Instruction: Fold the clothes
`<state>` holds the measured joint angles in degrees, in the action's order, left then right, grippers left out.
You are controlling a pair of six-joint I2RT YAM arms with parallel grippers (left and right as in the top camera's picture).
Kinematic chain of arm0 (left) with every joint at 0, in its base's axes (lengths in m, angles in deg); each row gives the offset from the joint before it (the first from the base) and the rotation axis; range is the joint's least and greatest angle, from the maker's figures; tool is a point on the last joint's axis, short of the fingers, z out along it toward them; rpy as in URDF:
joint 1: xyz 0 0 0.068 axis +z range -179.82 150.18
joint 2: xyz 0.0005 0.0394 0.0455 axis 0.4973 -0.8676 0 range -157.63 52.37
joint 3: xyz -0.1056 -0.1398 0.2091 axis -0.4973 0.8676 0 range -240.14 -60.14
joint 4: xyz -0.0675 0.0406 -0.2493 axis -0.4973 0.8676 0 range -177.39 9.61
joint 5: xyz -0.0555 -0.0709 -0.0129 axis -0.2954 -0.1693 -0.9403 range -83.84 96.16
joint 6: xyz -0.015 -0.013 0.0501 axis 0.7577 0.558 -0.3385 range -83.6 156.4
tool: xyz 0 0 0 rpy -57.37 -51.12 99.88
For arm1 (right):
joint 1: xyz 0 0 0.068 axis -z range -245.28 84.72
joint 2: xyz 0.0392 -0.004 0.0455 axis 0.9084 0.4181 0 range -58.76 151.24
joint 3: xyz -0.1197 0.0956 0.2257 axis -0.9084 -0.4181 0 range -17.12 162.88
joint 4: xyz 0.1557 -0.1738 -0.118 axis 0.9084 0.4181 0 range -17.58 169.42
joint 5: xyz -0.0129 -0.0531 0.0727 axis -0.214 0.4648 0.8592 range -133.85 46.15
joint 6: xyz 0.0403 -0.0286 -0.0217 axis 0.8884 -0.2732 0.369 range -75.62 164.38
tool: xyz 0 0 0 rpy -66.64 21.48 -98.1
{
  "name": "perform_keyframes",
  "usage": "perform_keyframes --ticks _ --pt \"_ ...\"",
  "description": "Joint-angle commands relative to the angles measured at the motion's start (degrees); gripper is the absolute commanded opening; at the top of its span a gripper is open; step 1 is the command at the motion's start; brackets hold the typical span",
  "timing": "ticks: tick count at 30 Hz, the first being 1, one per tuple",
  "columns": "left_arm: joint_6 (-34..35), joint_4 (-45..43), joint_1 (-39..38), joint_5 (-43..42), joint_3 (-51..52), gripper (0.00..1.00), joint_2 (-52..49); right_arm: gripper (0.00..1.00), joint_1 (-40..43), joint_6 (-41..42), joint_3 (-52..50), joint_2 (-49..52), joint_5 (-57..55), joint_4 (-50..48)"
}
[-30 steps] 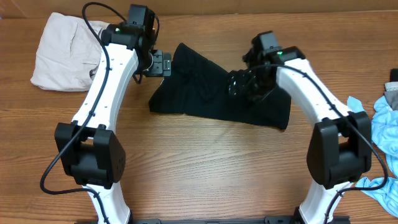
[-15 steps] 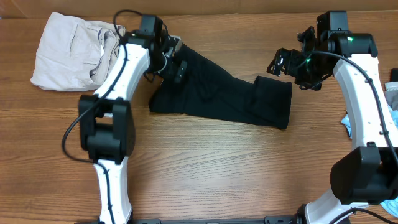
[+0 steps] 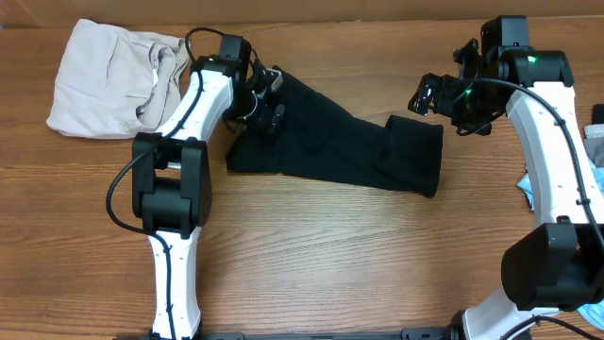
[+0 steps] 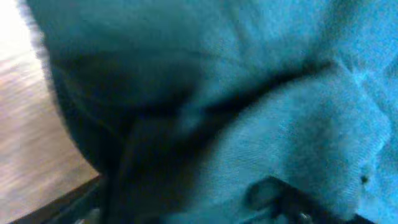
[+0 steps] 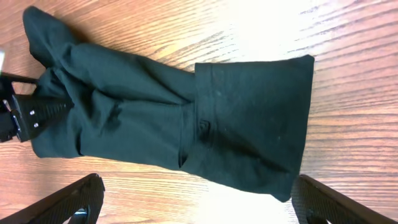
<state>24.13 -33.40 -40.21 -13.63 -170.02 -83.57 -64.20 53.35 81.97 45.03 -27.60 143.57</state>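
The black garment (image 3: pixel 349 151) lies across the table's middle, wide at its left end and folded into a block at its right end. It also shows in the right wrist view (image 5: pixel 186 118). No white label shows. My left gripper (image 3: pixel 272 96) is pressed down on the garment's left end, with its fingers apart over bunched fabric (image 4: pixel 280 93) that fills the left wrist view. My right gripper (image 3: pixel 430 98) is open and empty. It hangs above the table beyond the garment's right end, with wood between its fingers (image 5: pixel 202 211).
An off-white garment (image 3: pixel 104 76) lies crumpled at the far left, close to my left arm. A light-blue garment (image 3: pixel 585 189) lies at the right edge. Bare wood stretches in front of the black garment.
My right gripper has left the black garment and risen up and to the right. My left gripper has moved right from beside the garment onto its left end.
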Motion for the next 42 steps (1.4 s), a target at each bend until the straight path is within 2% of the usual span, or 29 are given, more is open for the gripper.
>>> perform_keyframes --ticks 1,2,5,8,9,12,15,24,36,42 --pt "-0.33 3.72 -1.05 -2.12 1.88 0.17 -5.42 1.0 0.0 -0.24 0.61 -0.17 -0.35 -0.68" --pt "0.11 4.26 -1.05 -1.77 1.88 0.04 -5.42 0.99 0.0 -0.24 0.61 -0.17 -0.37 -0.81" --pt "4.22 4.94 -0.31 0.24 1.49 0.04 -4.98 0.89 0.0 0.0 0.28 -0.17 -0.37 -1.55" --pt "6.82 7.15 1.68 0.7 -0.39 0.04 -3.89 0.71 -0.04 1.16 -1.77 -0.04 -0.35 -3.65" --pt "7.34 8.48 2.51 0.68 -1.46 0.04 -3.28 0.54 -0.04 1.62 -2.84 0.0 -0.31 -4.72" --pt "7.61 13.38 4.76 0.72 -5.14 0.04 -1.46 0.19 -0.31 3.28 -7.13 0.07 -0.13 -8.66" --pt "7.58 18.45 6.36 0.79 -8.87 0.04 0.09 0.04 -1.03 3.3 -12.22 0.07 1.64 -13.73" --pt "7.63 27.28 6.71 0.85 -13.4 0.04 2.99 0.04 -5.33 8.2 -30.82 1.95 8.87 -35.52" --pt "8.04 35.28 4.57 -2.4 -20.79 0.04 4.02 0.04 -6.69 13.86 -32.28 12.15 6.78 -41.11" --pt "9.38 33.92 -0.48 -5.25 -23.32 0.04 6.93 0.04 -6.69 13.86 -32.28 12.46 6.8 -41.42"
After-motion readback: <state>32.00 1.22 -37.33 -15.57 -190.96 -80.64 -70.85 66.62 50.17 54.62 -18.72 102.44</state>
